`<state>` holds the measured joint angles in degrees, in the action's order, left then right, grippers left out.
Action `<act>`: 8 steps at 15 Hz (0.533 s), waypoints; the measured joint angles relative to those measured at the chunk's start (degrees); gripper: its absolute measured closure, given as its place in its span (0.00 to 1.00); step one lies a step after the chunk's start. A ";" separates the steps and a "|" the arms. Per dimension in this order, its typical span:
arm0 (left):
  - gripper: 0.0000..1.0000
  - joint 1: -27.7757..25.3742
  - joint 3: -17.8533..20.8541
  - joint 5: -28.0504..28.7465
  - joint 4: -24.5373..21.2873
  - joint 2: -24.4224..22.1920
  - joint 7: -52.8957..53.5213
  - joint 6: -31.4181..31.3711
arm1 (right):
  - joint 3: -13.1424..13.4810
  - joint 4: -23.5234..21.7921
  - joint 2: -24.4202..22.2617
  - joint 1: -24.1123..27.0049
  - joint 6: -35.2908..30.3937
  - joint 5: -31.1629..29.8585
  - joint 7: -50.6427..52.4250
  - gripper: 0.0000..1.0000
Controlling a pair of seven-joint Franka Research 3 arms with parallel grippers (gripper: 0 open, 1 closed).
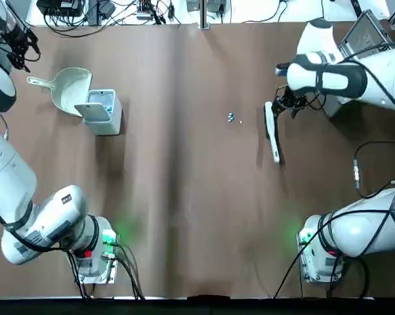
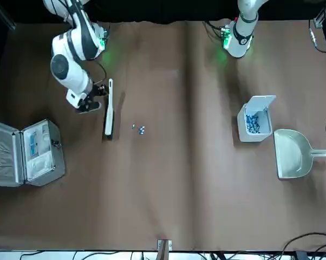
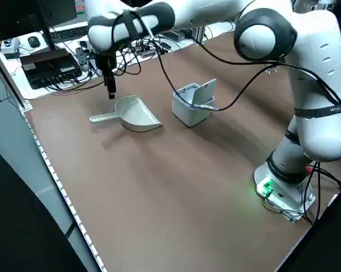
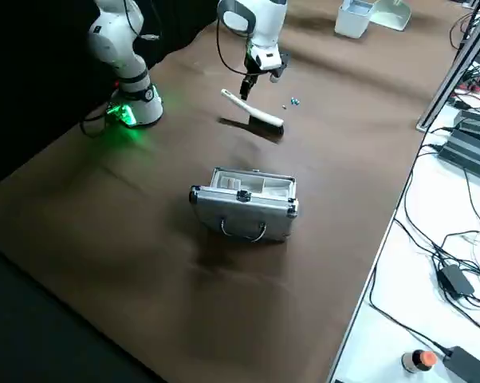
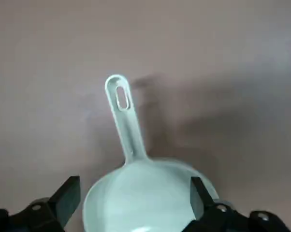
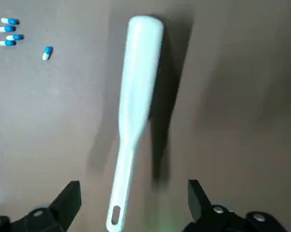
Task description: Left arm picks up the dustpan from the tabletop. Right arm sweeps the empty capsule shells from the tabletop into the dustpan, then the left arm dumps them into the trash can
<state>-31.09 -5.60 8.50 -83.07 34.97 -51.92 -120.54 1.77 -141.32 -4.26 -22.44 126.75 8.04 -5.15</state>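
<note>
- Using the trash can (image 1: 104, 113) as my landmark: it's on the left part of the brown surface (image 1: 184, 197), lid (image 2: 260, 102) swung up, and I can see blue and white capsules (image 2: 253, 124) inside.
- The dustpan (image 1: 72, 90) is lying right by the can, to its left and a bit toward the far edge, scoop end nearest the can and handle (image 1: 39, 82) pointing away from it.
- My left gripper (image 5: 136, 198) is up in the air past the handle end, on the far-left side of the can. Jaws are spread apart with nothing in them, and the wrist cam looks down on the dustpan.
- The capsule shells (image 1: 231, 117) are well off to the right of the can. I count five in the right wrist view: four bunched up, one by itself.
- Further right from the can, past the shells, there's a white-handled brush (image 1: 272, 132) with dark bristles (image 4: 265, 125), lying on the surface.
- My right gripper (image 6: 135, 198) hangs over by that brush, also well right of the can. Jaws are apart here too, not holding anything, brush showing between them in the wrist cam.
- The silver case (image 2: 42, 153) sits open way over to the right of the can, about halfway to the far edge, beyond the brush.
- Bunch of black cables (image 1: 86, 16) past the far edge, behind the can.
</note>
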 joint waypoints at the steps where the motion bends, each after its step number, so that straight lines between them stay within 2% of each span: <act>1: 0.00 0.01 0.00 0.55 -0.01 1.14 -0.32 -1.43 | 0.00 -1.22 0.00 -0.73 1.88 0.01 -0.14 0.02; 4: 0.00 -0.31 0.17 2.68 -0.10 3.64 -0.92 -4.44 | 0.00 -3.37 0.00 -1.87 4.27 0.03 -0.24 0.03; 8: 0.00 -1.43 0.31 3.67 -1.33 4.37 -0.92 -8.06 | 0.03 -4.30 1.04 -4.04 6.72 0.07 -2.19 0.06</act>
<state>-32.52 -5.29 12.16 -84.40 39.34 -52.83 -128.60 1.81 -145.62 -3.22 -26.47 133.47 8.11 -7.33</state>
